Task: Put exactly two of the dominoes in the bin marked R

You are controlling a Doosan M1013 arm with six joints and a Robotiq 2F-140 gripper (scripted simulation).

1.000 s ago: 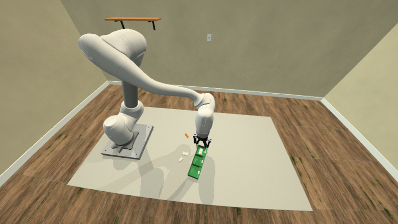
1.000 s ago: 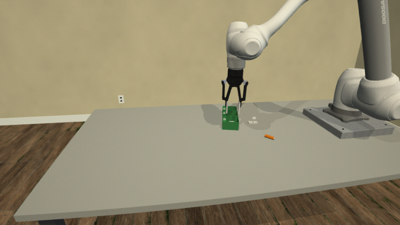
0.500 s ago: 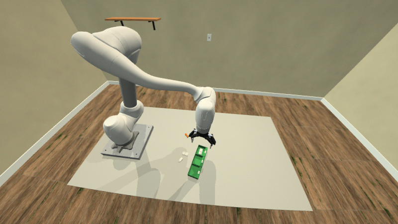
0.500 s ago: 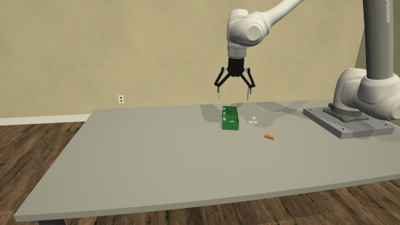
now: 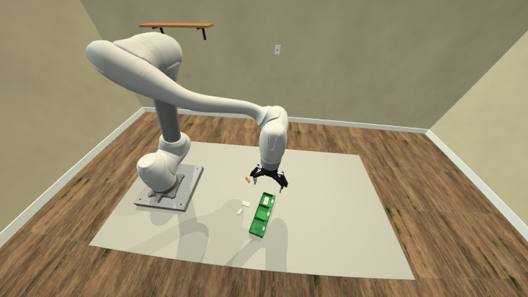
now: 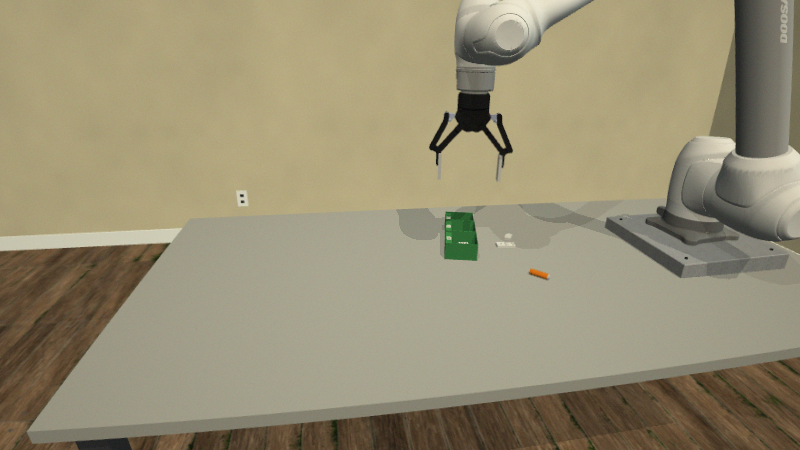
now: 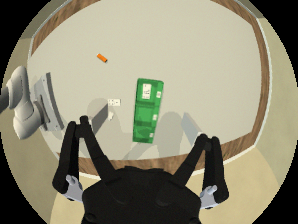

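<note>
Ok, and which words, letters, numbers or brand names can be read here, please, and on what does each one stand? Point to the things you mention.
"DOOSA", on the grey arm link (image 5: 166,119) (image 6: 761,83); the picture edge cuts it off.
Three white labels (image 5: 268,214) (image 6: 448,237) (image 7: 155,117) on the green bin row (image 5: 256,234) (image 6: 460,251) (image 7: 144,130): too small to read.
No other text is readable.

Top: high vantage, well back, angled down; arm base (image 5: 193,184) at nine o'clock, wall at twelve. Exterior: nearer, low oblique across table (image 6: 335,313) (image 5: 332,221); base (image 6: 721,267) at three. Wrist: close behind gripper (image 5: 270,173) (image 6: 473,114) (image 7: 142,195), facing down. Top, exterior share table, base.
</note>
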